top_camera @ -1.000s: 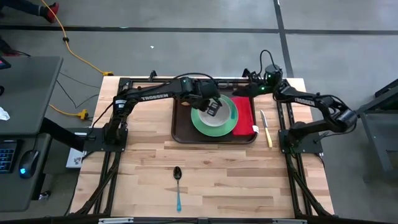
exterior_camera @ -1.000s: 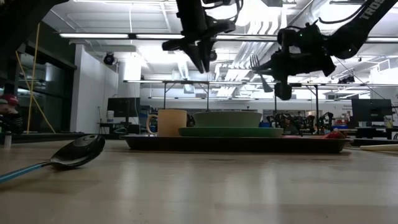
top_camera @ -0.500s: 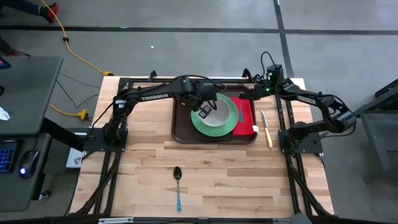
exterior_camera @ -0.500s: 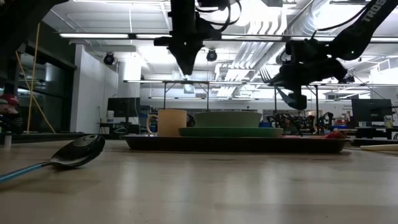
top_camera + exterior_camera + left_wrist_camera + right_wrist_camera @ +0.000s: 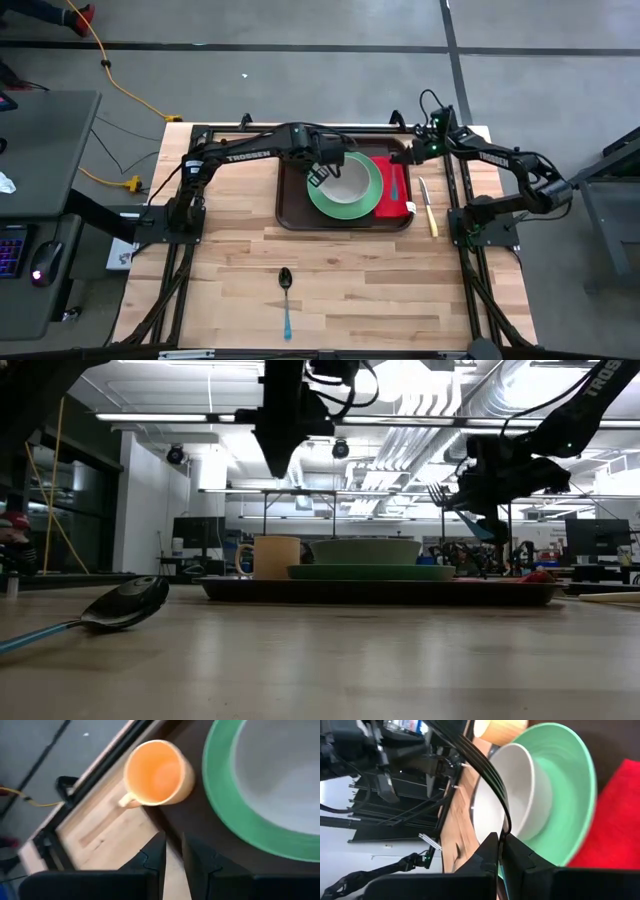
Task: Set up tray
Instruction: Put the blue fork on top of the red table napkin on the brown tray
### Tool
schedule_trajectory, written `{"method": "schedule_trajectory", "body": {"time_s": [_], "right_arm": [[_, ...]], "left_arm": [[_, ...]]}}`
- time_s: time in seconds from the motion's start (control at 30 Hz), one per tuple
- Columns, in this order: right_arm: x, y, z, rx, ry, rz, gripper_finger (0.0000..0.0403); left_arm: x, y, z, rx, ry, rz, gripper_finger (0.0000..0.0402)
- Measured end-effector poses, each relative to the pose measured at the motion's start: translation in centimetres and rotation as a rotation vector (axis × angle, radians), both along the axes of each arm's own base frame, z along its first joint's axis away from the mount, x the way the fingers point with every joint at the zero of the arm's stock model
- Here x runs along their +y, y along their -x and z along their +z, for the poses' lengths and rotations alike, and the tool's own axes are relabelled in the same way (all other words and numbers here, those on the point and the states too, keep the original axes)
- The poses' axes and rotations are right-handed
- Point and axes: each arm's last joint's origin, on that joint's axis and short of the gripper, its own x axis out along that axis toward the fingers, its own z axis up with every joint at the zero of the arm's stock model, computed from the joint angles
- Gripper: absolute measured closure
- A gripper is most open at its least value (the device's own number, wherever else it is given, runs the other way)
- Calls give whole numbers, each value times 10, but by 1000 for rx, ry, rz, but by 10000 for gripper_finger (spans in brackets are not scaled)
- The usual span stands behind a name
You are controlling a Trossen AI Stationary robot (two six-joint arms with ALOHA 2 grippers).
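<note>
Roughly left to right across the tabletop:

- Spoon with a blue handle is lying alone toward the front edge, well apart from everything else.
- Left tool is hanging over the left part of the tray. Its fingers are standing only narrowly parted and are carrying nothing. Its wrist view is looking down past them at the orange mug.
- Mug is standing upright on the tray just beside the green plate.
- Tray is sitting flat at the back middle of the tabletop, between the two arm bases.
- White bowl is resting on the green plate, and a red napkin is lying on the tray's right part.
- Right tool is hovering above the tray's far right corner, clamped on a fork. The tines are pointing up and back toward the wrist, clear of the dishes.
- Knife is lying on the wood just right of the tray, off it.

Handling, my guess: the tray looks like stiff plastic, light by itself but loaded now with crockery. The smooth floor is probably letting things slide if it tips. Best hold would be the raised rim at the two short ends, kept level.
</note>
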Motion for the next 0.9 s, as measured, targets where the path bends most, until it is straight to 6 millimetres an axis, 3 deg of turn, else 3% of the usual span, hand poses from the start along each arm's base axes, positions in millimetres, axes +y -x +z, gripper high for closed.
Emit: {"method": "schedule_trajectory", "body": {"time_s": [0.33,0.53,0.77,0.9], "right_arm": [[4,6,-8,96,-19,-35,403],[4,7,-10,142,-19,-72,403],[7,1,-10,156,-22,-58,403],[12,-7,-11,177,-15,-34,403]], "left_arm": [[0,10,16,-30,-68,7,309],[-3,28,32,-64,-103,19,309],[-9,58,28,-109,-107,71,309],[-12,72,15,-199,-71,62,309]]}}
